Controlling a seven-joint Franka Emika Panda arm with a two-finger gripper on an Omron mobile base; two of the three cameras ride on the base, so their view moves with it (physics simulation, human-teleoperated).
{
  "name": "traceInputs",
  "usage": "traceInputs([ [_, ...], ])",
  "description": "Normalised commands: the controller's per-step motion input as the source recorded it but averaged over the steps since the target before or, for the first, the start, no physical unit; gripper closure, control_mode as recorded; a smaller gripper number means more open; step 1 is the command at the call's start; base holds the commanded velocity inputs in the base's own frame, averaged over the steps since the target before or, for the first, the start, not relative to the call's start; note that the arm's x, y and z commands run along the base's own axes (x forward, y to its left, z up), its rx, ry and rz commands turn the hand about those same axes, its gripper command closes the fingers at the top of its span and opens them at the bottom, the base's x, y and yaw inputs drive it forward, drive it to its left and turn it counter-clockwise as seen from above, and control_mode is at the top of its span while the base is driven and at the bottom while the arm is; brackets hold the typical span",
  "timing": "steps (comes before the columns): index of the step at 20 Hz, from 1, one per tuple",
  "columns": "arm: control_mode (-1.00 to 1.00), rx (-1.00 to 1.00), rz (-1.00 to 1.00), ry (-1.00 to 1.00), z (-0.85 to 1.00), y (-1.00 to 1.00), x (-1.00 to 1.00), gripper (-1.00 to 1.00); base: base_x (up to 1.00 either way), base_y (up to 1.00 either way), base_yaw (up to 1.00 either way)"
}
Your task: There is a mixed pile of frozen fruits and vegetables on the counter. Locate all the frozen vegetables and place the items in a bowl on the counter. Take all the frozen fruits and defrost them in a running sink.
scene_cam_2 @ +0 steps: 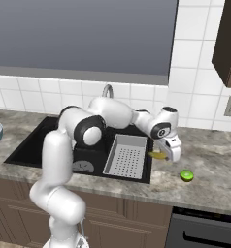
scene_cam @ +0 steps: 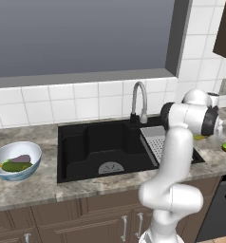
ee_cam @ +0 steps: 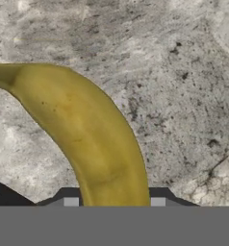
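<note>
The bowl (scene_cam: 16, 160) stood at the left end of the counter (scene_cam: 34, 187), left of the sink (scene_cam: 100, 147). Inside it lay the dark green cucumber (scene_cam: 16, 166) with its long axis running left to right, and the grey-purple eggplant (scene_cam: 21, 158) just behind it, touching it. In the right base view the bowl was cut off by the left edge.

The grey perforated tray (scene_cam_2: 126, 156) sat in the right part of the sink, below the chrome faucet (scene_cam: 139, 100).

The arm reached forward and to the right across the sink, its wrist bent downward. The hand (scene_cam_2: 162, 156) was closed on the banana (ee_cam: 87, 134) just right of the sink's edge, over the counter. In the hand view the banana curved from the fingers up toward the upper left, stem end farthest away; its gripped end was hidden.

The lime (scene_cam_2: 187, 175) rested on the counter right of the hand, apart from it.
</note>
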Motion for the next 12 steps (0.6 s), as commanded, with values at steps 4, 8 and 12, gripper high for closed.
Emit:
traceInputs([
  [4,-1.00,-0.06,0.01,0.00,0.34,0.58,-0.22,1.00,0.00,0.00,0.00],
  [8,-1.00,-0.03,0.01,0.03,0.38,0.54,-0.28,1.00,0.00,0.00,0.00],
  [12,-1.00,-0.01,0.01,0.05,0.34,0.52,-0.30,1.00,0.00,0.00,0.00],
])
